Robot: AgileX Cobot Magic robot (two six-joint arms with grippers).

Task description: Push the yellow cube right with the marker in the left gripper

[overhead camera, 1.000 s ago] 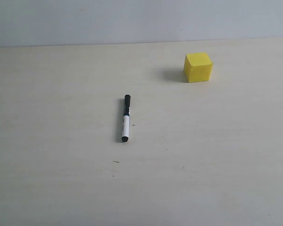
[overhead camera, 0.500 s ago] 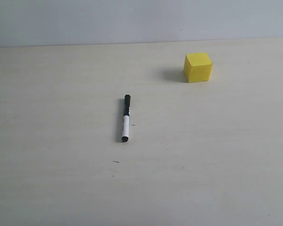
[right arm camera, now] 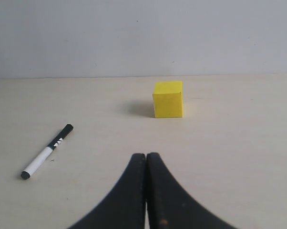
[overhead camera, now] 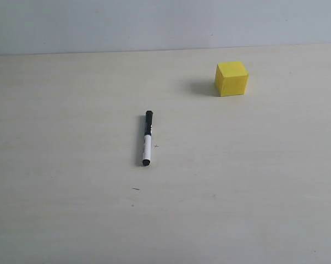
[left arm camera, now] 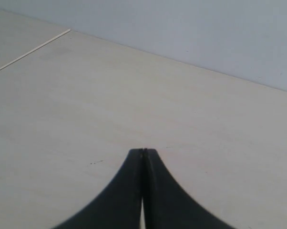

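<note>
The marker (overhead camera: 147, 138) lies flat on the pale table near the middle of the exterior view, black cap pointing away, white barrel nearer; it also shows in the right wrist view as the marker (right arm camera: 46, 151). The yellow cube (overhead camera: 231, 78) sits at the far right, also seen as the cube (right arm camera: 168, 99). My left gripper (left arm camera: 143, 151) is shut with nothing in it, over bare table; neither marker nor cube shows in its view. My right gripper (right arm camera: 146, 155) is shut and empty, with the cube well beyond its tips. No arm appears in the exterior view.
The table (overhead camera: 72, 209) ends at a pale wall (overhead camera: 154, 22) at the back. A seam line (left arm camera: 29, 50) runs across the table in the left wrist view. A small dark speck (overhead camera: 136, 189) lies near the marker.
</note>
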